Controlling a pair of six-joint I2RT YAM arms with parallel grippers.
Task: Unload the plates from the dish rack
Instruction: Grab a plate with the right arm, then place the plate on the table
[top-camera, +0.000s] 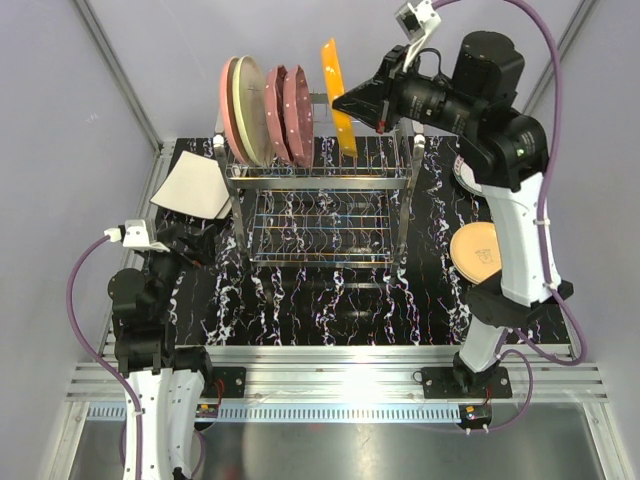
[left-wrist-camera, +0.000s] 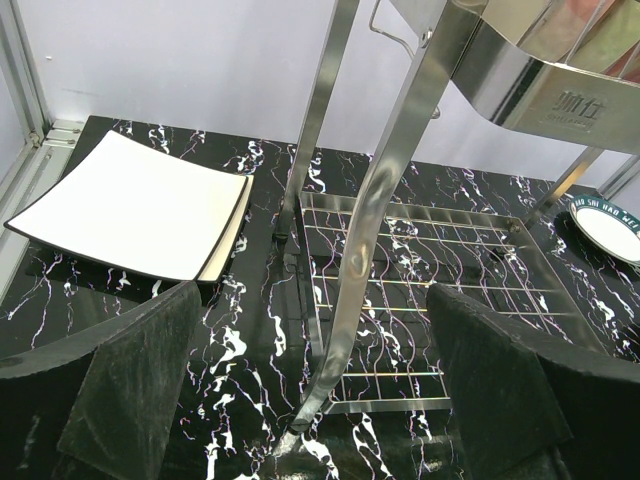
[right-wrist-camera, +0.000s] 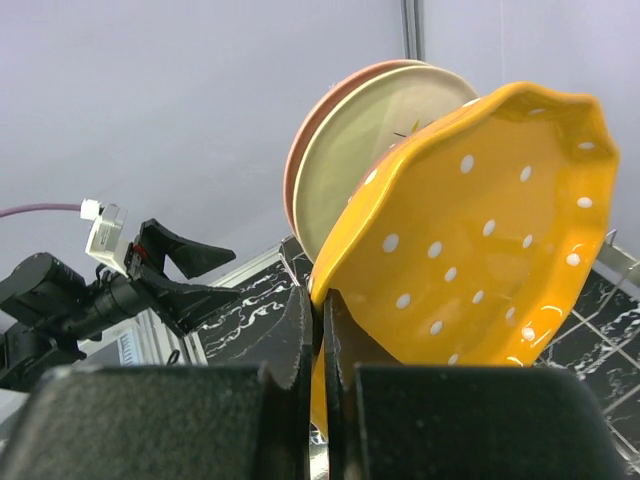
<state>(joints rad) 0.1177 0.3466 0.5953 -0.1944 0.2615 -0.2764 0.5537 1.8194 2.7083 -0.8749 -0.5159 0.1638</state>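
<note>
The silver wire dish rack (top-camera: 320, 205) stands mid-table. On its top tier stand a pink plate (top-camera: 228, 100), a cream plate (top-camera: 250, 100) and two maroon dotted plates (top-camera: 290, 115). An orange white-dotted plate (top-camera: 331, 65) is upright at the rack's right end, and my right gripper (top-camera: 345, 102) is shut on its rim. The right wrist view shows the jaws (right-wrist-camera: 322, 310) pinching the orange plate (right-wrist-camera: 470, 250) edge, with the cream plate (right-wrist-camera: 370, 140) behind it. My left gripper (top-camera: 185, 240) is well above the table at the rack's left, open (left-wrist-camera: 315, 400), with a rack leg (left-wrist-camera: 370, 250) ahead between its fingers.
A squarish white plate (top-camera: 190, 185) lies on the table left of the rack, also in the left wrist view (left-wrist-camera: 130, 205). A tan plate (top-camera: 475, 250) and a teal-rimmed white plate (left-wrist-camera: 610, 228) lie to the right. The right arm partly covers them from above.
</note>
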